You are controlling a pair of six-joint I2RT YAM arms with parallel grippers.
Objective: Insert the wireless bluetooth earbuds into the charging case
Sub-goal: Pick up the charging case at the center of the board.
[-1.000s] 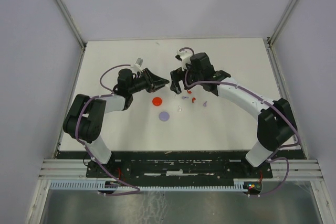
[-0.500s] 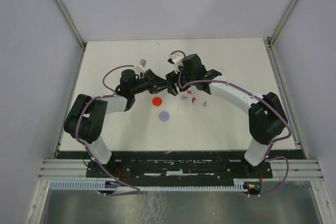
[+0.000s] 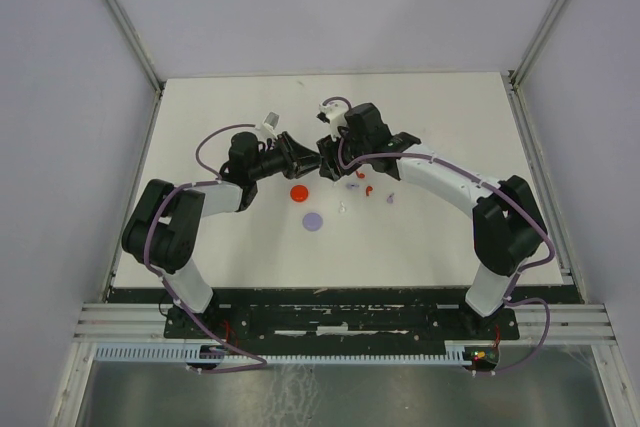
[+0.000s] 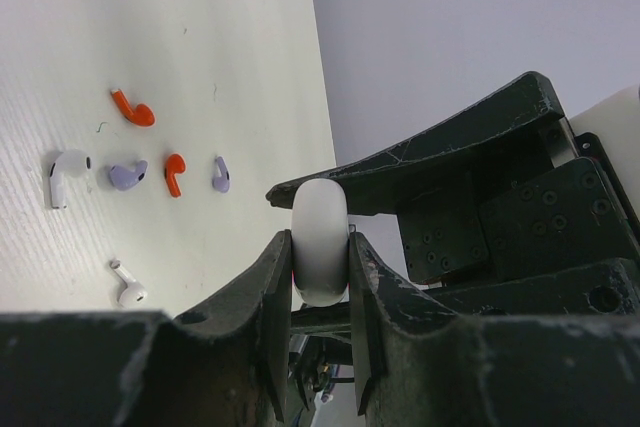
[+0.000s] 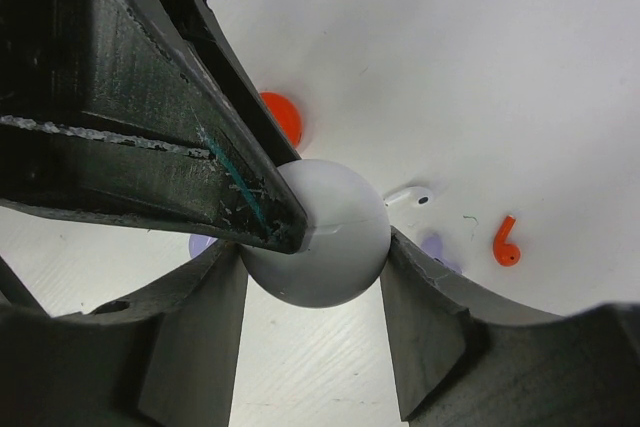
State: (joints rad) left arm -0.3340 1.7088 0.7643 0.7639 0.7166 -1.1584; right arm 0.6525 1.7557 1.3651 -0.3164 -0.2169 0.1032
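Earbuds lie loose at the counter's middle while the left pincer and right pincer both pinch the white case.

- Left wrist: the lower part of the charging case is buried between the fingers of the left gripper.
- Right wrist: the case's upper-left edge is covered by a left-gripper finger. The red disc is mostly hidden behind that finger, and the purple disc is reduced to a sliver.
- The white earbud is partly hidden behind the case. The purple earbud is clipped by a finger of the right gripper.
- Top view: the case is lost between the gripper tips. The earbuds are too small for orientation to be told.
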